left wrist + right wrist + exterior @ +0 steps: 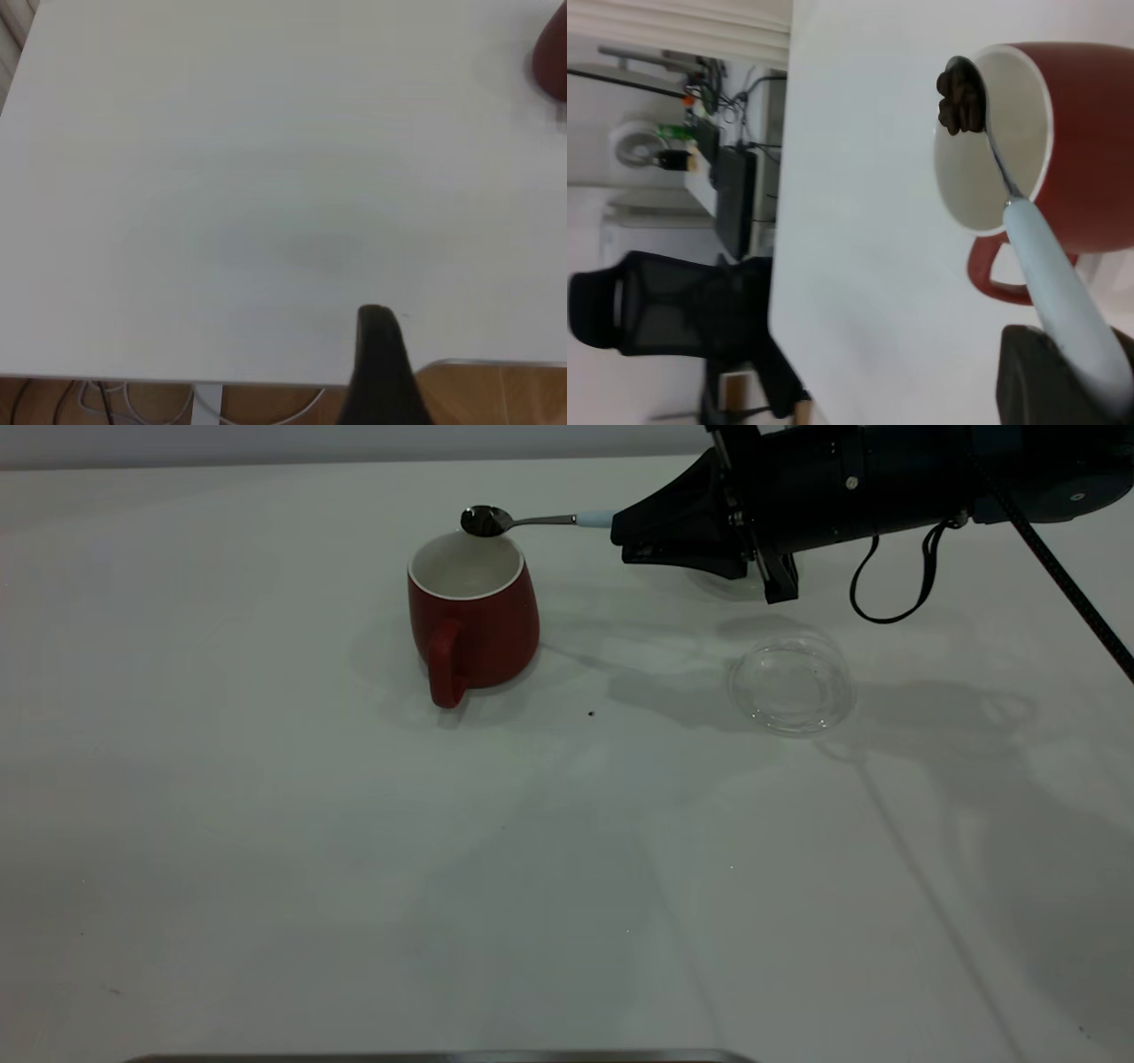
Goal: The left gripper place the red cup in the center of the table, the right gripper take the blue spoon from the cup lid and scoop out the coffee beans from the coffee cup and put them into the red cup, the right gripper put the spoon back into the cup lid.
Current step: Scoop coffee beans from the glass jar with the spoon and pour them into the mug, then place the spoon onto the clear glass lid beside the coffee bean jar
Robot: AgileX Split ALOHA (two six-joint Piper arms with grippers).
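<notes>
While the right gripper (625,538) fingers clamp the blue spoon (532,520) handle, its bean-loaded bowl hovers over the red cup (474,615).

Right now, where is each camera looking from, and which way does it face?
Exterior: looks down on the table from the rig's side; shows the right gripper holding the spoon over the red cup, near the lid.
Left wrist: looks down at bare table; one black finger shows.
Right wrist: looks along the spoon, beans over the cup.
All three share the cup.
</notes>
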